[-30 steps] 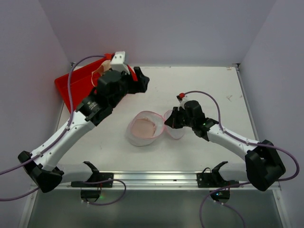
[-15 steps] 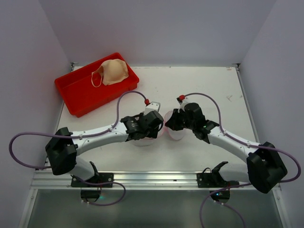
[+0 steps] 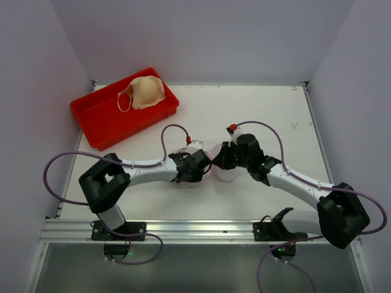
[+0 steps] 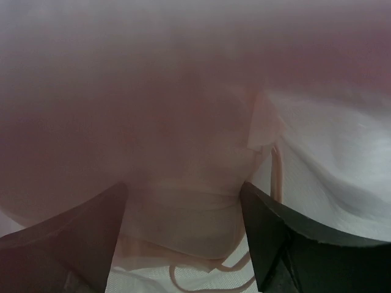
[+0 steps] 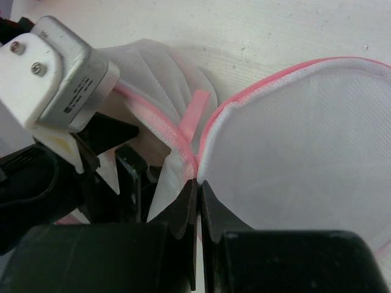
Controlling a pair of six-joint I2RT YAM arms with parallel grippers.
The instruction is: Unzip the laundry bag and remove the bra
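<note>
The laundry bag (image 3: pixel 226 172) lies unzipped at mid-table, its round mesh lid (image 5: pixel 305 140) folded open to the right. My right gripper (image 5: pixel 197 178) is shut on the bag's pink zipper rim (image 5: pixel 160 122) where the lid joins the body; it also shows in the top view (image 3: pixel 219 160). My left gripper (image 3: pixel 195 166) reaches down into the bag's body. Its fingers (image 4: pixel 67 238) are open on either side of the bra's paler whitish-pink part (image 4: pixel 195 207), whose thin straps lie on the mesh. A beige padded cup (image 3: pixel 146 91) lies in the red tray.
The red tray (image 3: pixel 98 119) stands at the back left near the wall. The left arm is folded low across the table's near left. Purple cables loop over both arms. White walls close in the table on three sides.
A second ago my left gripper was over the red tray. It left the beige cup there, swung back to the bag and now sits inside it. The right gripper held still.
</note>
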